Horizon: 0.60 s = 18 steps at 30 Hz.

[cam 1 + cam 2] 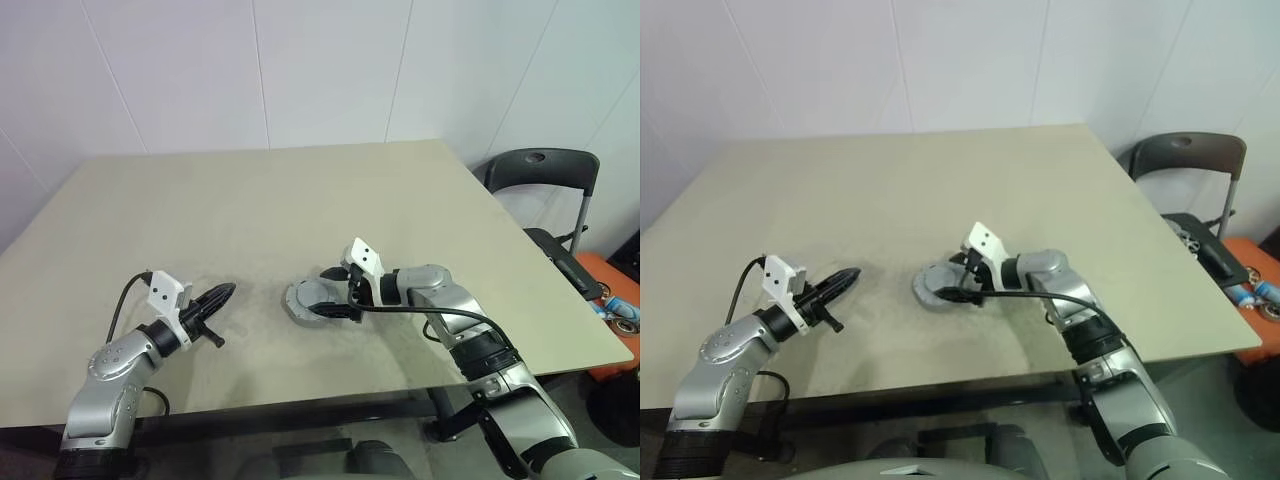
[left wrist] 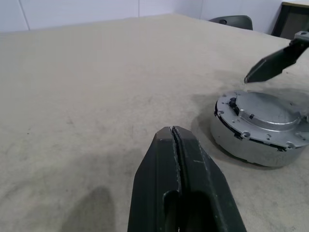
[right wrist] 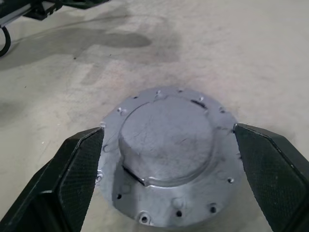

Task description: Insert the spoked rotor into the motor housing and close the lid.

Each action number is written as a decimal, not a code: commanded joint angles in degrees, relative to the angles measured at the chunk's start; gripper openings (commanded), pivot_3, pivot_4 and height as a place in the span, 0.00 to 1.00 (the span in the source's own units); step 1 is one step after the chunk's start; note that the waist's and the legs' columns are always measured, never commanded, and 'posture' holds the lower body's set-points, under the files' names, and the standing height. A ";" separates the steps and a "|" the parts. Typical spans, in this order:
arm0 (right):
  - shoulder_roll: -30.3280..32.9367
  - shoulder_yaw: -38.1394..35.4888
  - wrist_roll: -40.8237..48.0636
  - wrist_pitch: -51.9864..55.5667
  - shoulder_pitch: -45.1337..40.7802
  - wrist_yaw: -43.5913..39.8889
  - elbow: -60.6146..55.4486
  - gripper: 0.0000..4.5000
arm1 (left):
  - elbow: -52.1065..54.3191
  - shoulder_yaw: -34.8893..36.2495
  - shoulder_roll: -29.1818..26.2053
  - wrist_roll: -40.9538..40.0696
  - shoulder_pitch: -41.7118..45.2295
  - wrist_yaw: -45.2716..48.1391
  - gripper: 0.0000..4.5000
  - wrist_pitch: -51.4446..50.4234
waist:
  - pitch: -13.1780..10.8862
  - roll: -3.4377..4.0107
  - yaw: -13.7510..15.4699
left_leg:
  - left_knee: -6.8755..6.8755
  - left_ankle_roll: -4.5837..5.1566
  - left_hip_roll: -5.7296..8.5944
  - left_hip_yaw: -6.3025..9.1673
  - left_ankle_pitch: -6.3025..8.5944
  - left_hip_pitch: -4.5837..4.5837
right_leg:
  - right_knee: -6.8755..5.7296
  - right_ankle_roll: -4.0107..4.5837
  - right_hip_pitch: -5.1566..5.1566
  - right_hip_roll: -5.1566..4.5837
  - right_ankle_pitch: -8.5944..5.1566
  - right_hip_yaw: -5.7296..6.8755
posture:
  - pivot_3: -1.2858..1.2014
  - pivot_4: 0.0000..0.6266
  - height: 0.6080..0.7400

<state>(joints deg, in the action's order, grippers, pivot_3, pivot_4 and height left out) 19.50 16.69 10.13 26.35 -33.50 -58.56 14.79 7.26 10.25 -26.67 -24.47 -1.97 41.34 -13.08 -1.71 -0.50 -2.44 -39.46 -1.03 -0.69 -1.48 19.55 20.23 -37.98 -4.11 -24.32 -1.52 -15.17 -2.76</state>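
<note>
The right tool (image 3: 169,145) stands with its fingers wide apart on either side of the lid (image 3: 166,133), which sits on the motor housing (image 2: 260,145) near the table's (image 1: 300,200) front edge, seemingly placed to press or check the closure. The left tool (image 1: 222,294), fingers together and empty, waits well apart nearer the front left corner.

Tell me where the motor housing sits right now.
The motor housing rests on the table near its front middle, between the open fingers of the right end effector, lid on top.

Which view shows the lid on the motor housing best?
The right wrist view: the lid faces the camera, raised centre and screw holes plain, between the open right gripper fingers. The left wrist view shows it side-on atop the motor housing; the head views show it small, partly behind that gripper.
</note>
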 commanded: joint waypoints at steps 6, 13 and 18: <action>-1.99 1.18 -1.80 -0.52 -1.51 2.37 -0.47 1.00 | 2.52 0.44 -0.54 -0.54 0.79 -0.19 0.01 0.05 | 0.00 0.00 -0.01 | 0.00 0.00 0.00 0.00 0.00 0.00 | 0.00 0.00 0.00 0.01 0.00 0.00 | 0.52 0.00 1.00; -3.34 0.94 -2.51 0.21 -1.86 3.45 1.60 0.87 | 2.56 0.57 -0.73 -0.62 0.92 -0.14 0.00 -0.10 | 0.01 -0.01 -0.02 | 0.00 0.00 0.00 0.00 0.00 0.00 | 0.00 0.00 0.00 0.01 0.00 0.00 | 0.52 0.00 1.00; -4.05 0.18 -1.79 0.88 -2.20 3.51 1.81 0.67 | 2.64 0.60 -0.86 -0.60 0.87 -0.07 0.00 -0.15 | 0.02 -0.03 -0.05 | 0.00 0.00 0.00 0.00 0.00 -0.02 | -0.01 0.00 0.00 0.01 0.00 0.00 | 0.52 0.00 1.00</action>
<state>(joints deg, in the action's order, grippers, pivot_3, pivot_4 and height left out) 16.08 17.71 7.72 27.08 -34.05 -55.38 16.81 7.36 10.25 -26.81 -24.48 -1.96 41.12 -13.48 -1.69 -0.53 -2.49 -39.46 -1.03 -0.69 -1.48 19.55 20.21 -37.99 -4.11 -24.32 -1.51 -15.17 -2.76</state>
